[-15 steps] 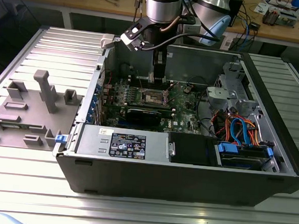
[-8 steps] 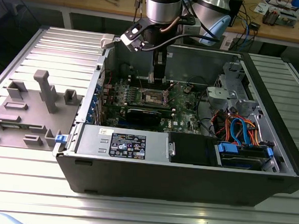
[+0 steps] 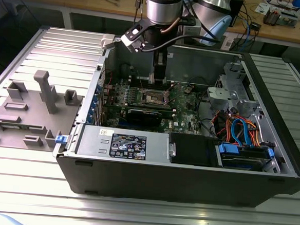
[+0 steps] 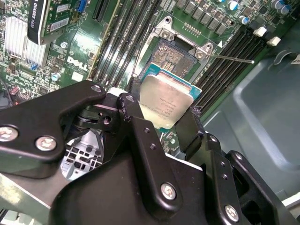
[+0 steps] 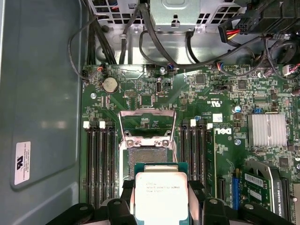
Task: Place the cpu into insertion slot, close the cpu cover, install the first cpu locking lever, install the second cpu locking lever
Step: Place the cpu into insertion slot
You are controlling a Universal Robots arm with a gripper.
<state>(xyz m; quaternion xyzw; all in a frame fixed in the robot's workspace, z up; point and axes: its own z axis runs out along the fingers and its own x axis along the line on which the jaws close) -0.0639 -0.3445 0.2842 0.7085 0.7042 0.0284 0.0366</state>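
Silver arm (image 3: 162, 5), black screw-studded hand (image 4: 164, 104)

Probably a robotics lab, ribbed aluminium worktable (image 3: 132, 214), opened computer tower (image 3: 160, 183), cable-strewn wooden bench (image 3: 294, 31) behind, grey fixture blocks (image 3: 43, 92).

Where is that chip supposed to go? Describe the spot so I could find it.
Inside the open dark grey computer case, find the green circuit board. Near its middle, close to the silver-topped square chip in the black hand, sits the silver-rimmed socket: square with a dark centre, unlike the long narrow black memory slots flanking it.
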